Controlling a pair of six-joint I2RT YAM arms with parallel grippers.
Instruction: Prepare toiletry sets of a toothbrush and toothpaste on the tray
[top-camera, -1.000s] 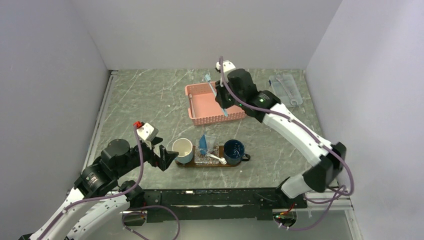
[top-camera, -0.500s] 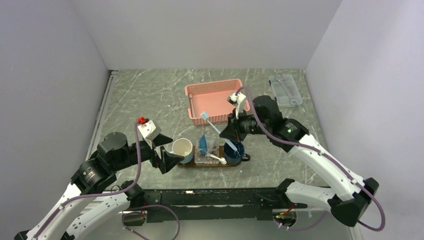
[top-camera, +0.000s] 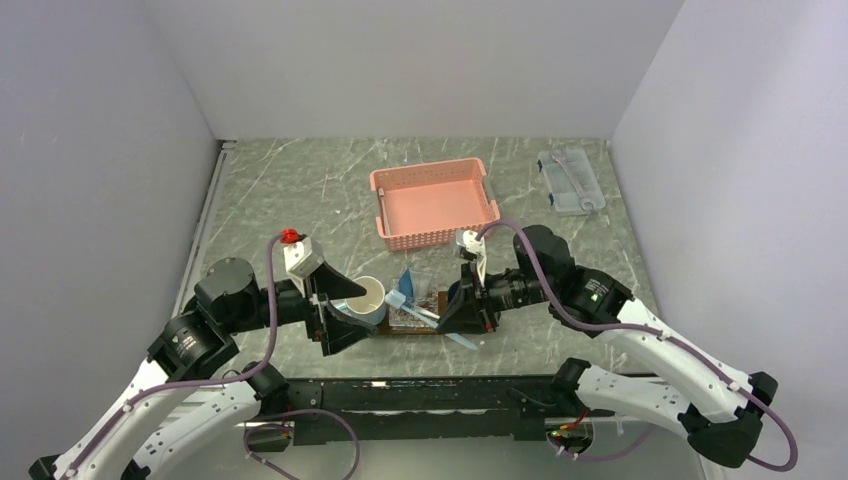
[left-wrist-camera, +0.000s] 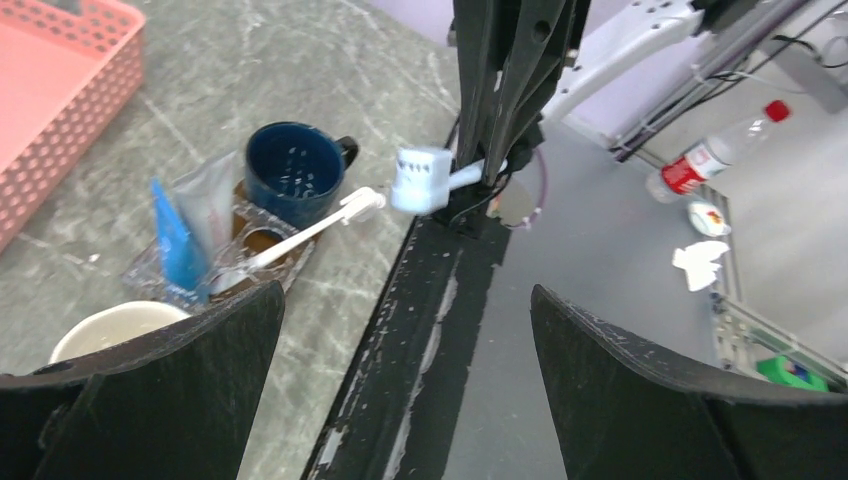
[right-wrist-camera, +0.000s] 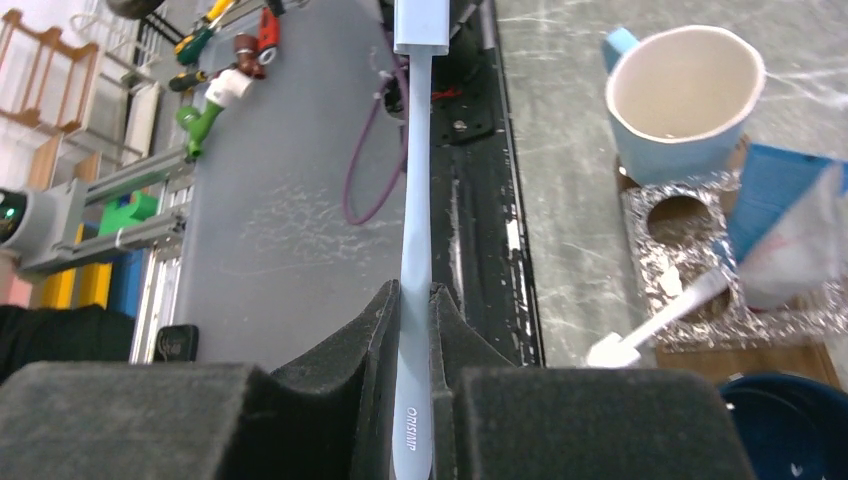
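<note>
Marbled grey bench (top-camera: 270, 190): my right gripper (right-wrist-camera: 415, 300) pinches a pale blue plastic toothbrush (right-wrist-camera: 413, 200), "ONSIMP" legible only wrist-side; left gripper (left-wrist-camera: 402, 300) gapes, empty.

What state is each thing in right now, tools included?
left tool, open, beside the white mug.
right tool, shut on the light blue toothbrush.
light blue toothbrush, held in the air.
white mug, upright, empty, on the tray.
dark blue mug, upright, on the tray.
toothpaste, standing tilted in the clear holder.
white toothbrush, lying across the clear holder.
pink basket, empty.
</note>
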